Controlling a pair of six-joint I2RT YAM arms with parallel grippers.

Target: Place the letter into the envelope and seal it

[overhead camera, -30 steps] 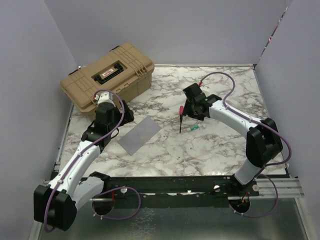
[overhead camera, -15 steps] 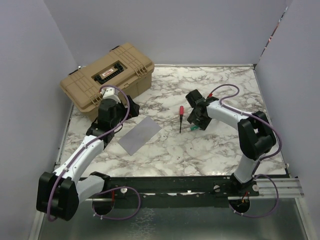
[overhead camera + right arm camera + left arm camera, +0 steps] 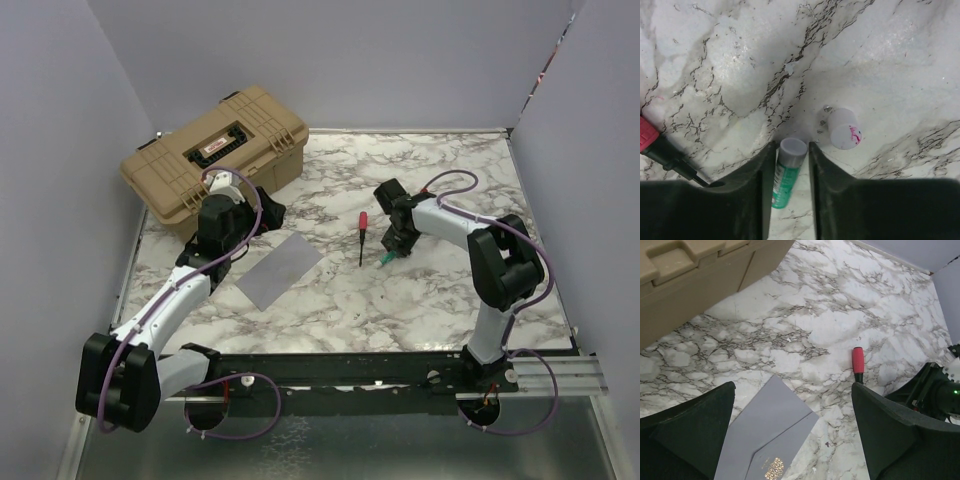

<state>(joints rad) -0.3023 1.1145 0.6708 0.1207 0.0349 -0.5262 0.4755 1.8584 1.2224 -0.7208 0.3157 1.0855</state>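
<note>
The pale grey envelope [image 3: 278,270] lies flat on the marble table; in the left wrist view [image 3: 765,435] its pointed flap shows a gold emblem. No tan letter shows in any view. My left gripper [image 3: 264,214] hovers open and empty well above the envelope's far corner [image 3: 793,400]. My right gripper [image 3: 391,250] is down at the table, its fingers pressed on either side of a green glue stick [image 3: 786,175] that lies on the marble [image 3: 386,259]. The gripper's fingertips [image 3: 786,149] meet the stick's grey end.
A white cap [image 3: 844,129] with pink marks lies just right of the right fingers. A red-handled screwdriver [image 3: 362,232] lies between the arms. A big tan hard case [image 3: 215,150] stands at the back left, close behind the left gripper.
My right gripper has swung down and toward me onto the glue stick. My left arm has edged slightly right and farther back over the envelope's corner.
</note>
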